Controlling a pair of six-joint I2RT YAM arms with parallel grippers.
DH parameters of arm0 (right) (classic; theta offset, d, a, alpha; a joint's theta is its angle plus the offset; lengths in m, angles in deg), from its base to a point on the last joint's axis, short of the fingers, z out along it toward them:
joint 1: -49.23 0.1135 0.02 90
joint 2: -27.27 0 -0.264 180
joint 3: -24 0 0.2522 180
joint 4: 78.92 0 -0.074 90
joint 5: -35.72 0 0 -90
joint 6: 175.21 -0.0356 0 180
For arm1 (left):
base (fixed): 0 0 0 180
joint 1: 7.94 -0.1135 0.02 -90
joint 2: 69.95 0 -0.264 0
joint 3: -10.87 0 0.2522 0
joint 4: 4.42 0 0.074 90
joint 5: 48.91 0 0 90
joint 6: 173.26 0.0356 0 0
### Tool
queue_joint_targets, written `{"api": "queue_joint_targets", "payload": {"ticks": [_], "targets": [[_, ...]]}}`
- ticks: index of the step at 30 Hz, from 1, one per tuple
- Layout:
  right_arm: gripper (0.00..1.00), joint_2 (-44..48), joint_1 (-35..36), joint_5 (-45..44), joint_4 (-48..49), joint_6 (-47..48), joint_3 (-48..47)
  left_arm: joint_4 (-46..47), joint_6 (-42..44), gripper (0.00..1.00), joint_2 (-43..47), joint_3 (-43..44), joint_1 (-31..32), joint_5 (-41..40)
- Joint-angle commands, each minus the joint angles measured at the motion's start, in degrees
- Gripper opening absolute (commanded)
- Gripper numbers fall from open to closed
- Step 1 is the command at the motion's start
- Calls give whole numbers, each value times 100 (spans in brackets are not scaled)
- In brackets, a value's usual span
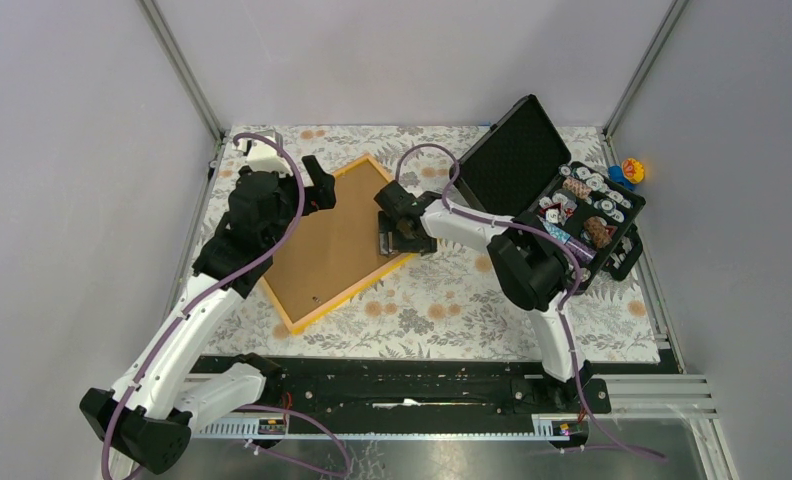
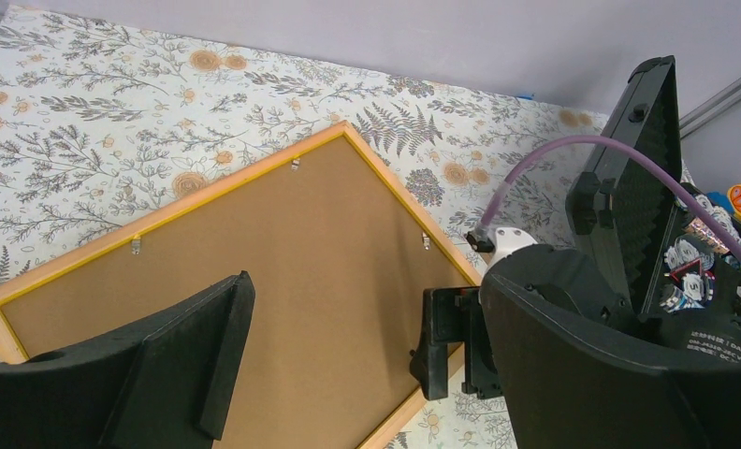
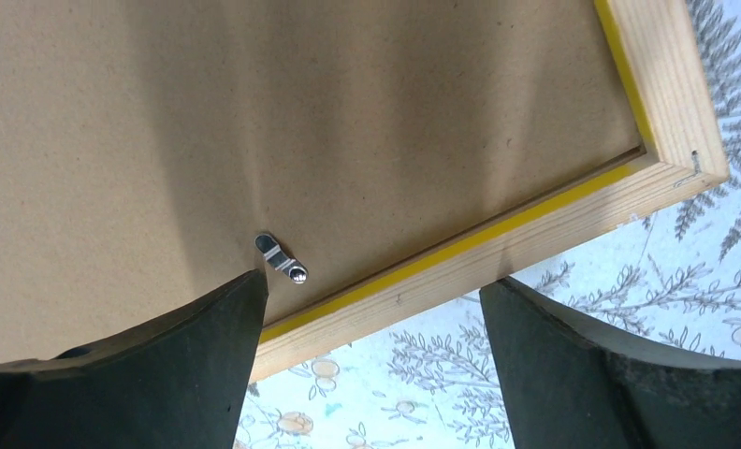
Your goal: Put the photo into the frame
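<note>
The frame (image 3: 535, 243) lies face down on the desk (image 1: 422, 312), brown backing board (image 3: 254, 112) seated in it; the photo is out of sight. The left gripper (image 2: 334, 318) and right gripper (image 3: 374, 295) hang wide open, the right beside a metal clip (image 3: 281, 258), which probably needs turning next

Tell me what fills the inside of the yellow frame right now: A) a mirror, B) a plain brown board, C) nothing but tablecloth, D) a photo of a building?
B: a plain brown backing board fills the frame, with a small metal clip on it.
</note>
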Motion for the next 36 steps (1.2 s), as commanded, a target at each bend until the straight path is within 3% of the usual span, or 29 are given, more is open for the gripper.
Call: {"api": "queue_joint_targets", "payload": {"ticks": [1,12,23,27,36], "targets": [[93,-310,-20,-471,-71,-53,-450,220,-21,99,134,-6,5,46],[97,-726,-139,-948,-490,-508,-1025,224,-17,99,151,-7,6,41],[72,-836,-241,-796,-526,-569,-1028,233,-30,99,169,-22,-1,70],[67,-704,-246,-732,-396,-554,-847,237,-29,99,189,-20,6,62],[7,-552,-299,-579,-161,-333,-635,235,-22,99,197,-24,3,58]]}}
